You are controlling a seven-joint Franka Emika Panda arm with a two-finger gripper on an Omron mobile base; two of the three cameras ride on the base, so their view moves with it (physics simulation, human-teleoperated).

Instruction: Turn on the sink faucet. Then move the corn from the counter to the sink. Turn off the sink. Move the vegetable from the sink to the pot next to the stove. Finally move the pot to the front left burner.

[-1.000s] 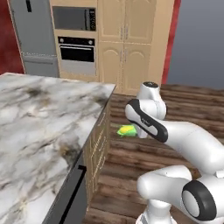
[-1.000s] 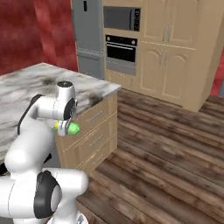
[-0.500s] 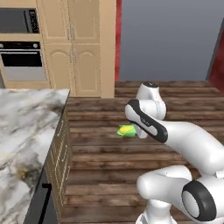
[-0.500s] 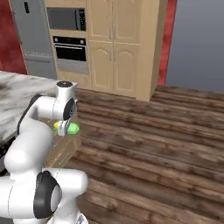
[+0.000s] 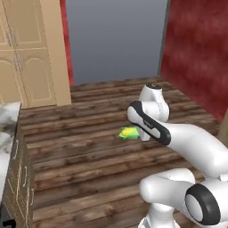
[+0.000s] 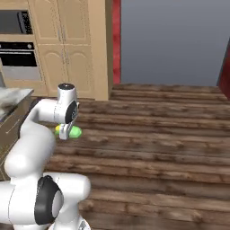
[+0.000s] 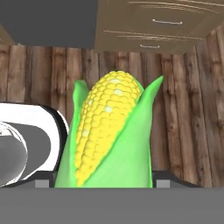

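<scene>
Item: corn (image 7: 109,135) | Location: carried above wooden floor (image 5: 80,147), tabletop (image 5: 6,120) edge at left | End effector (image 7: 103,186): closed around cob | Handling: hold grip steady, keep cob level during transit.

Dark brown plank floor (image 5: 89,151) runs across both base views, boards laid side to side. Marble counter (image 5: 8,122) edge at 9 o'clock in the left base view, on tan drawer fronts (image 5: 18,178) that stand on the floor; nothing on the visible slab corner. Tall tan cabinets (image 6: 67,45) rise from the floor at 11 o'clock in the right base view.
</scene>
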